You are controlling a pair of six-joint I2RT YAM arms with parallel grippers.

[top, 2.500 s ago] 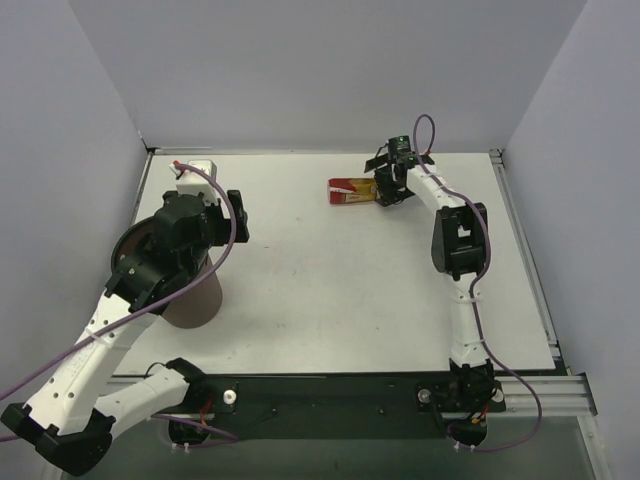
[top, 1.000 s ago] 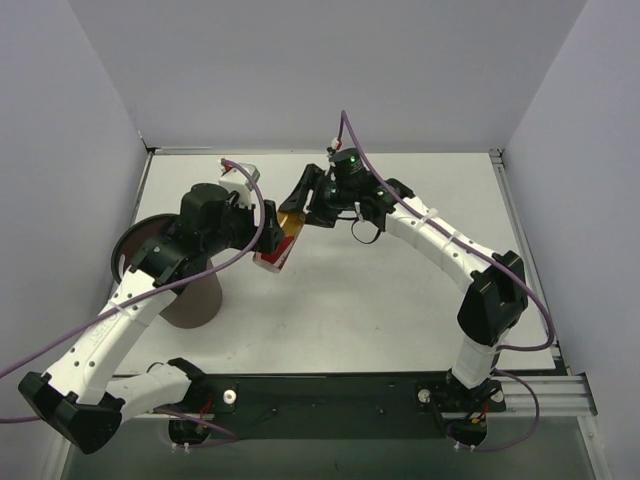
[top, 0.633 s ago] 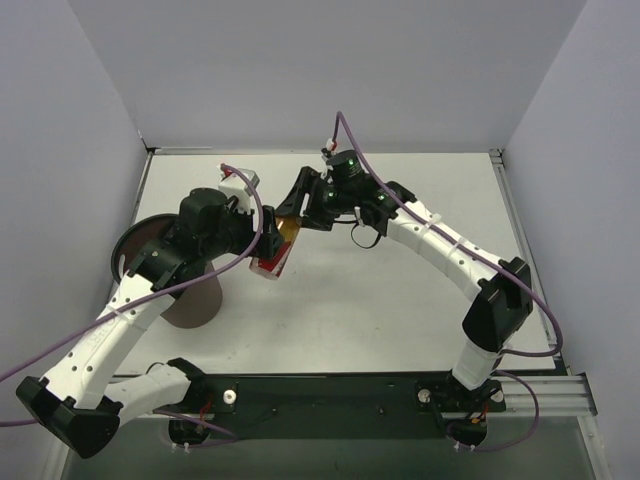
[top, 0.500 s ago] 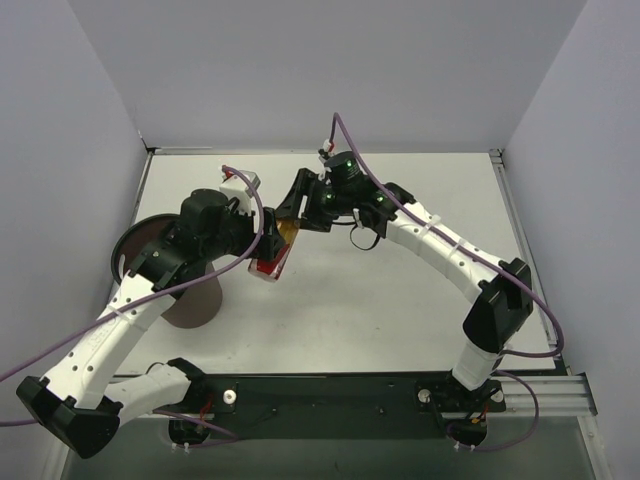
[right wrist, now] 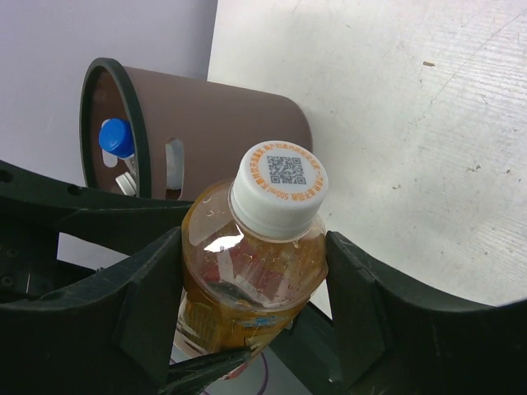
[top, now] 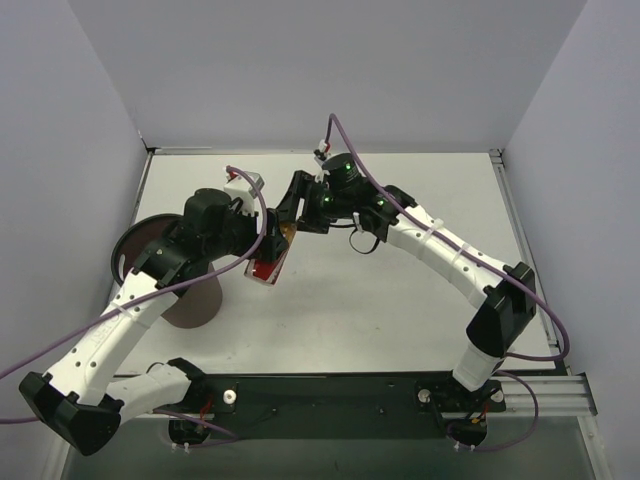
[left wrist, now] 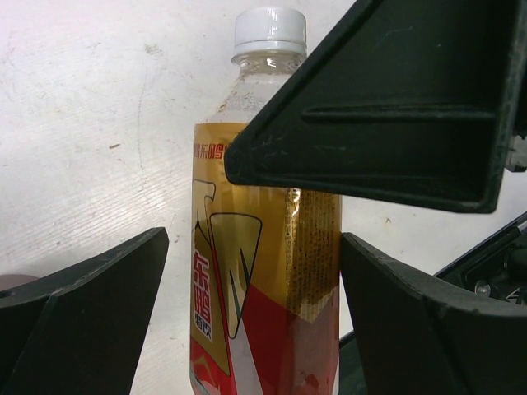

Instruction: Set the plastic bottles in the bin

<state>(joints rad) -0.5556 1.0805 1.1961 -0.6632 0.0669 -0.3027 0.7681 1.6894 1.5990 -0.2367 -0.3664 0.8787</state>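
Right of the bin [top: 190,306], the white-capped, amber, red-and-yellow-labelled bottle [left wrist: 265,271] sits pinched at its shoulder in the right fingers [right wrist: 150,290]; left fingers [left wrist: 92,298] gape wide around it

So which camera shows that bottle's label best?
The left wrist view: the bottle fills the frame, its gold and red label with printed writing. The right wrist view shows mostly the white cap and neck; the top view only a small red sliver.

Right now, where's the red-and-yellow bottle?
Top view, left of centre: bottle in the right gripper, between the open fingers of the left gripper, right of the bin.
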